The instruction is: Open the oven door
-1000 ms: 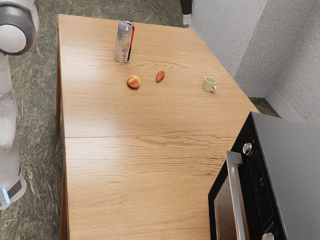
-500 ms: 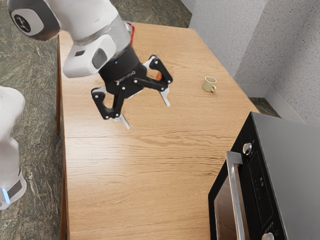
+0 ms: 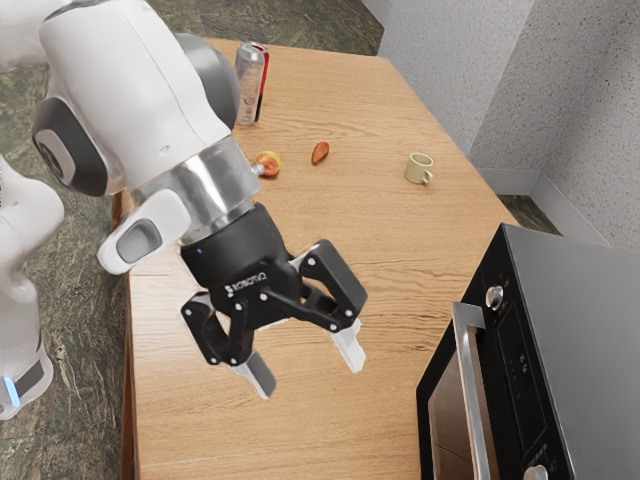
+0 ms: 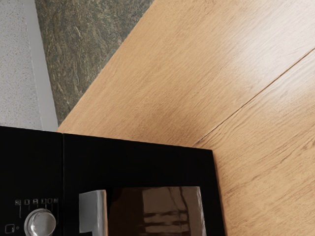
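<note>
1. The gripper (image 3: 308, 366) has its jaws spread wide, a clear gap between the two tips; nothing is held between them; they point down and toward the exterior view's right, above the wooden table (image 3: 380, 250).
2. The oven door (image 3: 448, 420) is shut; it lies off to the exterior view's right of the jaws, apart from both tips; its long metal handle (image 3: 472, 390) stands proud of the door, between the jaws and the oven's control panel (image 3: 523, 375), and neither tip touches it.
3. One round knob (image 3: 494, 297) sits beyond the handle from the jaws, near the handle's upper end in the exterior view; a second knob (image 3: 537, 472) is on the same panel, nearer the exterior view's lower edge.
4. The wrist view takes in the dark door glass, one end of the handle and a knob, all ahead of the hand; bare tabletop adjoins the oven.
5. Behind the jaws, up the exterior view, are a tall can (image 3: 250, 85), upright; a red and yellow fruit (image 3: 268, 162), partly hidden by the arm (image 3: 130, 100); a small brown almond-shaped thing (image 3: 320, 152); and, farther toward the exterior view's right, a pale mug (image 3: 419, 168), upright.
</note>
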